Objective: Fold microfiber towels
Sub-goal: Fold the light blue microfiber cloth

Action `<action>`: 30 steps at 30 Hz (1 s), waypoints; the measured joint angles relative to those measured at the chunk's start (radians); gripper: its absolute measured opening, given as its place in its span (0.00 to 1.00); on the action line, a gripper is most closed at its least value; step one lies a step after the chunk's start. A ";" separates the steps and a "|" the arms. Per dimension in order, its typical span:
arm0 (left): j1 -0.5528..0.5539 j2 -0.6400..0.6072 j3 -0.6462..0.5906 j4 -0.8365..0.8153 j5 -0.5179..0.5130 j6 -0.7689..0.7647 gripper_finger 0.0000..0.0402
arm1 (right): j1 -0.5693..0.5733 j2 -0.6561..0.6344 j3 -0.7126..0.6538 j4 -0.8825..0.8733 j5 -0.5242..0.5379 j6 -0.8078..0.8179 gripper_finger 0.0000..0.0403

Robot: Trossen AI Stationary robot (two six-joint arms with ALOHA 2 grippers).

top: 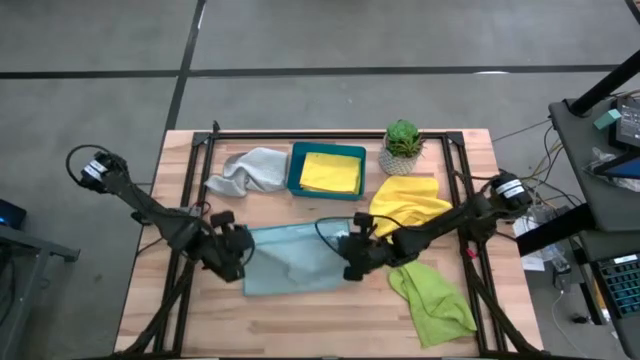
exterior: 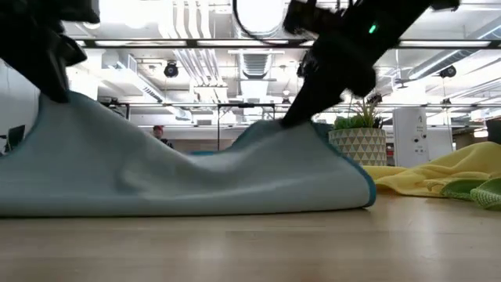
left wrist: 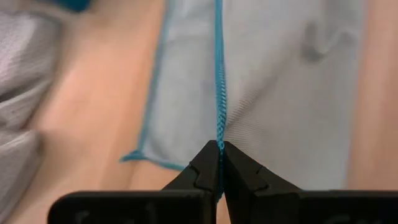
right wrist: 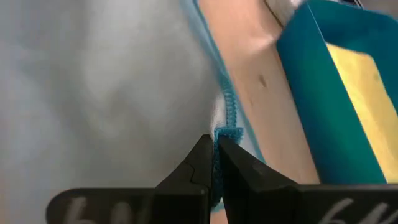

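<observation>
Lime green towel (top: 432,296) crumpled at the near right of the table (top: 300,320). At mid-table, light blue towel (top: 290,256) pinched at its left edge by the left gripper (top: 240,252), right corner by the right gripper (top: 352,262). Beyond, yellow towel (top: 405,204), grey towel (top: 250,170), another yellow towel (top: 331,172) in the teal tray (top: 293,170).

Light blue towel (top: 290,258) mid-table (edges lifted), grey towel (top: 250,170) crumpled, yellow towel (top: 405,200), lime towel (top: 432,300)

My pale wooden desk (top: 300,325) carries a teal rectangular tray (top: 326,171) and a small green potted plant (top: 402,146). Light blue (top: 290,257), pale grey (top: 250,170), yellow (top: 408,200) and lime green microfiber towels (top: 432,297) lie on it.
</observation>
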 joint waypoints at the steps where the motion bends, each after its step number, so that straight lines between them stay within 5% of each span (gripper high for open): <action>1: 0.017 -0.004 -0.009 -0.008 -0.001 0.003 0.00 | -0.014 0.013 -0.001 0.001 0.000 0.000 0.02; 16: 0.156 0.048 -0.097 0.005 0.003 0.082 0.00 | -0.088 0.115 0.003 0.001 -0.001 -0.010 0.02; 30: 0.166 0.173 -0.119 0.032 -0.021 0.105 0.00 | -0.100 0.103 0.003 0.006 0.026 -0.008 0.02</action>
